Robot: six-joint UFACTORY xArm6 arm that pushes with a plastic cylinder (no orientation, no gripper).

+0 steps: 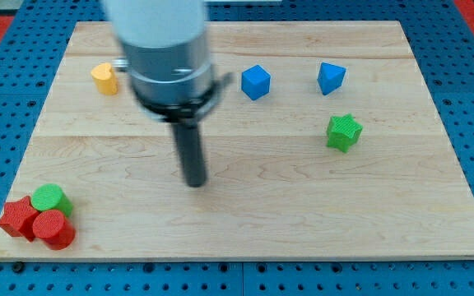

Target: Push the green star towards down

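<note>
The green star lies on the wooden board at the view's right, a little above mid-height. My tip rests on the board near the middle, well to the left of the star and slightly lower. Nothing touches the star. The arm's grey body hangs above the tip and hides part of the board's top.
A blue cube and a blue angular block sit near the top, above and left of the star. A yellow block is at top left. A green cylinder, a red cylinder and a red star-like block cluster at bottom left.
</note>
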